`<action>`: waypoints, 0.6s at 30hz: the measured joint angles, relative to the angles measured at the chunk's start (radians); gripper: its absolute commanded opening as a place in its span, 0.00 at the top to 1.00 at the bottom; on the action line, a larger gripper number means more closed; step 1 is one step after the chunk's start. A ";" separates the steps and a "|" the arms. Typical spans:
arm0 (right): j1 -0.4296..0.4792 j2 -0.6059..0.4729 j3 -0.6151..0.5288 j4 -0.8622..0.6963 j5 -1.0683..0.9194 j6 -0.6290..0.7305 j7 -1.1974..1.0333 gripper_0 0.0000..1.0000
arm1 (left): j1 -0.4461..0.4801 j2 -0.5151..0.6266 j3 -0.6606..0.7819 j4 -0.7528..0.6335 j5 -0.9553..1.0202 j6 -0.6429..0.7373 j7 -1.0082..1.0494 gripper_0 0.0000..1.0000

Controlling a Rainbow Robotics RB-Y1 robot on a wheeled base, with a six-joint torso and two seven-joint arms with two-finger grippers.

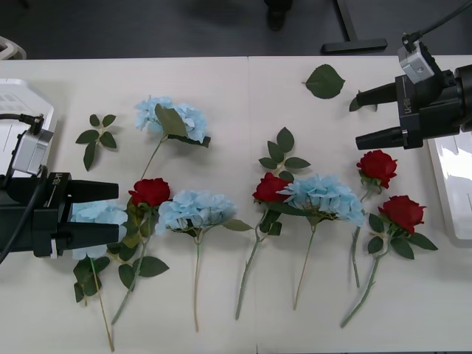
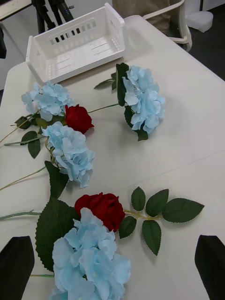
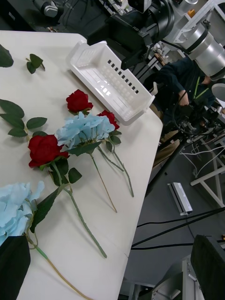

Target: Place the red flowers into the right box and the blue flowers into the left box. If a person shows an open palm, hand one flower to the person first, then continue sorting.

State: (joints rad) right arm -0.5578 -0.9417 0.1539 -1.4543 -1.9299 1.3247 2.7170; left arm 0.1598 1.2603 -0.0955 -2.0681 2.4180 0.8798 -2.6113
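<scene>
The left gripper (image 1: 110, 212) hangs well above the white table (image 1: 236, 96) at its left side, black fingers spread apart and pointing toward the middle, holding nothing. A blue flower (image 1: 98, 214) lies between and under its fingertips, and a red flower (image 1: 150, 192) lies just past the tips. The left box (image 1: 22, 103), with slotted walls, sits behind this gripper at the table's left edge.

The right gripper (image 1: 361, 118) hovers over the far right part of the table, fingers also parted and empty, pointing toward the centre. A single loose leaf (image 1: 324, 80) lies just beyond its upper finger, and a red flower (image 1: 377, 166) lies just below the lower finger. The right box (image 1: 451, 184) sits beneath and behind this arm at the table's right edge.

The table is made of two pale panels joined by a seam down the middle. Behind it is dark floor with a stand's black legs; the left wrist view shows cables and equipment off the table's edge.

On the table lie four red flowers and four blue flowers, heads toward the far side and stems toward the robot. Both boxes hold no flowers. There are also three small leaf sprigs: one (image 1: 96, 136) ahead of the left gripper, one (image 1: 283, 153) near the table's middle, one under the right gripper's upper finger.
</scene>
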 measured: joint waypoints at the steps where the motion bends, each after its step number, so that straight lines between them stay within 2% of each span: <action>1: 0.003 0.000 0.001 0.002 0.001 0.000 0.000 0.00 | 0.000 0.000 0.000 0.000 0.000 0.000 0.000 0.00; 7: 0.082 -0.016 0.004 0.008 0.004 -0.012 0.000 0.00 | 0.001 -0.016 -0.007 0.001 0.003 0.000 0.000 0.00; 14: 0.089 -0.076 0.004 0.008 0.022 0.036 -0.024 0.00 | 0.001 -0.040 -0.004 0.002 0.080 0.003 0.000 0.00; 16: 0.091 -0.091 0.004 0.008 0.045 0.075 -0.169 0.00 | 0.002 -0.036 0.011 0.002 0.083 0.023 0.000 0.00; 18: 0.103 -0.106 0.004 0.007 0.067 0.113 -0.434 0.00 | 0.016 -0.034 0.053 0.002 0.082 0.070 0.000 0.00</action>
State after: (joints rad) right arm -0.4545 -1.0481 0.1574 -1.4475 -1.8629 1.4381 2.2828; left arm 0.1758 1.2262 -0.0426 -2.0664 2.4997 0.9499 -2.6114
